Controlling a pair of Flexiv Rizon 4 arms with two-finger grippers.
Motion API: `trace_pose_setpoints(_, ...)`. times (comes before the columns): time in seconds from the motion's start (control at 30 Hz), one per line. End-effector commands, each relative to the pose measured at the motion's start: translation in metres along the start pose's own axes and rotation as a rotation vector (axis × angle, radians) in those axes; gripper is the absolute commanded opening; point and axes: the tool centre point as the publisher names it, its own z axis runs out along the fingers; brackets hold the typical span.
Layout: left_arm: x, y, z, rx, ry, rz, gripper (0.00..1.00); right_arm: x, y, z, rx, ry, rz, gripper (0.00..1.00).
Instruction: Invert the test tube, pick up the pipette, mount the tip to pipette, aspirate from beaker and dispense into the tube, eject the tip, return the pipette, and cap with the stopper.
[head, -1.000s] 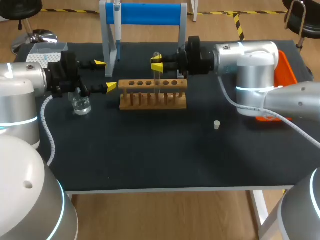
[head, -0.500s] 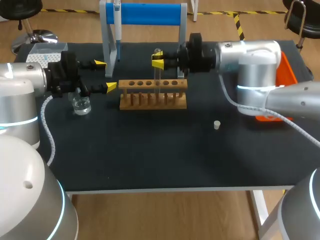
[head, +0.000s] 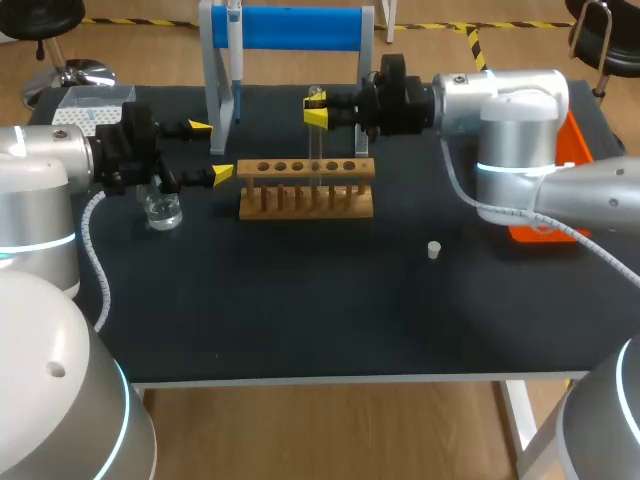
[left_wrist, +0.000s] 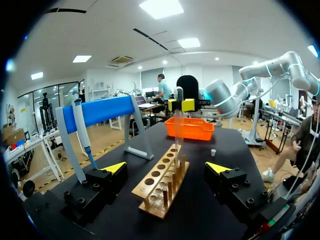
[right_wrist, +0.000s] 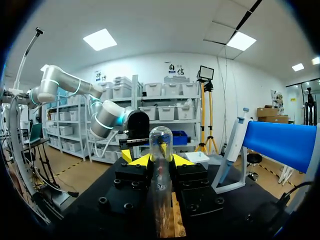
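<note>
Above the wooden rack (head: 305, 187): test tube (head: 317, 142) upright in the right gripper (head: 315, 112).
Right jaws clamp the tube near its rounded upper end; its lower end meets the rack's holes. Left gripper (head: 211, 150) stands wide apart beside the beaker (head: 162, 210).

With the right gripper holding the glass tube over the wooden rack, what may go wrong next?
1. The test tube is smooth glass, pinched near its rounded end by the right gripper; it may slip when turned.
2. Its lower end seems close to the rack; tilting early may catch it there.
</note>
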Motion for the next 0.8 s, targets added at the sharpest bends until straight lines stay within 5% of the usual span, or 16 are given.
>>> trace_pose_setpoints(0.03, 0.001, 0.000, 0.000, 0.002, -0.003, 0.001, 1.00, 0.006, 0.009, -0.004, -0.003, -0.016, 0.001, 0.00)
trace_pose_setpoints(0.47, 0.001, 0.000, 0.000, 0.002, -0.003, 0.001, 1.00, 0.039, 0.045, -0.027, 0.040, -0.056, 0.104, 0.00)
trace_pose_setpoints(0.8, 0.001, 0.000, 0.000, 0.002, -0.003, 0.001, 1.00, 0.039, 0.045, -0.027, 0.040, -0.056, 0.104, 0.00)
